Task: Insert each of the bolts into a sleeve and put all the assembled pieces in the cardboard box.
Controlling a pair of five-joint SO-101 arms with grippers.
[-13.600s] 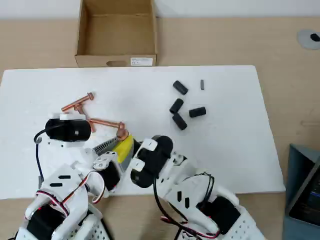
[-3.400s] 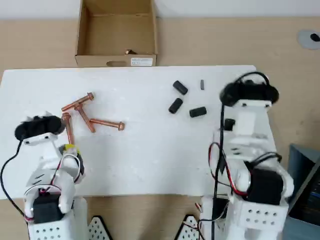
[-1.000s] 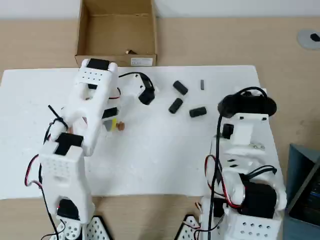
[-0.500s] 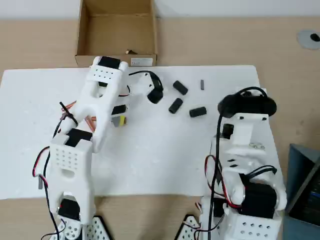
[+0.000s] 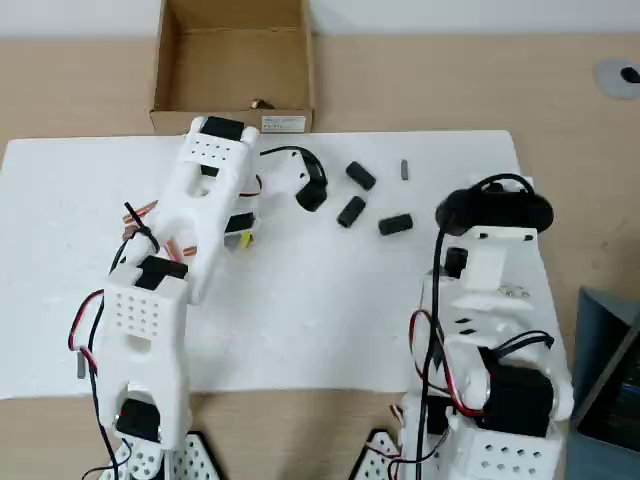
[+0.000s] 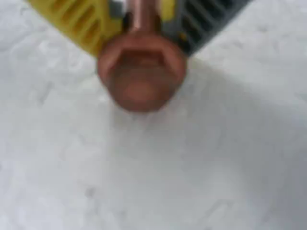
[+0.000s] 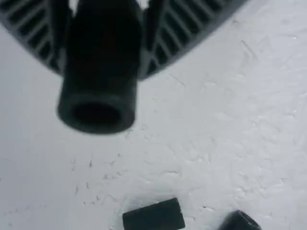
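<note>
My left gripper [image 6: 143, 26] is shut on a copper bolt [image 6: 141, 72], whose head points down at the white mat [image 6: 153, 182]. In the high view this gripper [image 5: 240, 234] hangs left of three black sleeves [image 5: 361, 176], [image 5: 351, 211], [image 5: 395, 224]. My right gripper [image 7: 103, 43] is shut on a black sleeve [image 7: 98, 91], open end towards the camera, above two loose sleeves [image 7: 153, 215], [image 7: 240, 221]. The right arm [image 5: 495, 210] stands folded at the mat's right side. More bolts [image 5: 145, 208], [image 5: 180, 248] peek out beside the left arm. The cardboard box [image 5: 232, 120] holds a copper piece [image 5: 258, 103].
A small grey pin [image 5: 404, 170] lies near the sleeves. A grey-blue device [image 5: 605, 370] stands off the mat at the right edge, and a round grey fitting [image 5: 618, 77] sits on the wooden table at the far right.
The left arm has reached forward over the mat with the bolt in its gripper, slowing in the last half second. The right arm has stayed still.
</note>
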